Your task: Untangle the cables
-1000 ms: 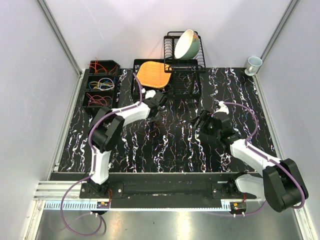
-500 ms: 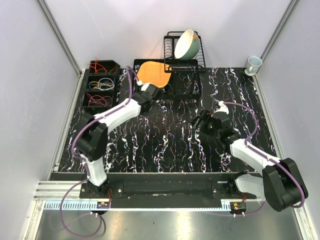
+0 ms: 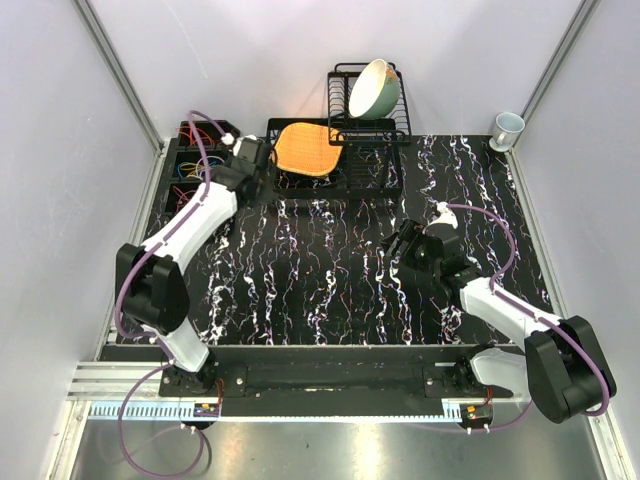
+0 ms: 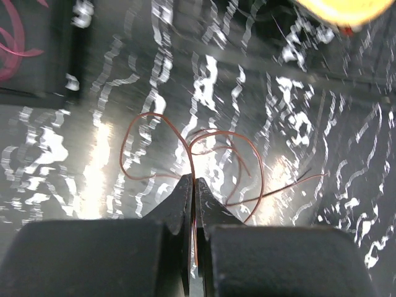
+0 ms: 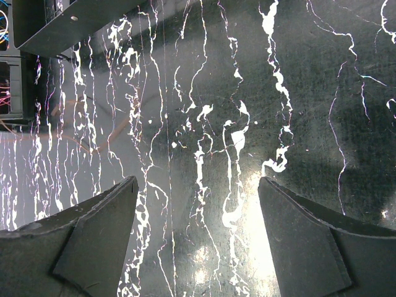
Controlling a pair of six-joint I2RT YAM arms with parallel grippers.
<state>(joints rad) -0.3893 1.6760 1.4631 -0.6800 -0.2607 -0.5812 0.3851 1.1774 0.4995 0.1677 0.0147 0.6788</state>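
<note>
Hanging above the far-left corner of the black marbled table [image 3: 330,290] between pale walls [image 3: 60,150], the left gripper [image 3: 255,158] is pinching a thin orange cable [image 4: 162,115], its loops spreading sideways beyond the closed tips, tail pointing right, while the right gripper [image 5: 197,182] is gaping over the table.

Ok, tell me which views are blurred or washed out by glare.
Left wrist view: motion blur smears the black white-veined tabletop, yet the thin reddish-brown wire in the shut left pincer reads clearly. Right wrist view: pale glare washes out part of the tabletop. Top external view: sharp, evenly lit.
</note>
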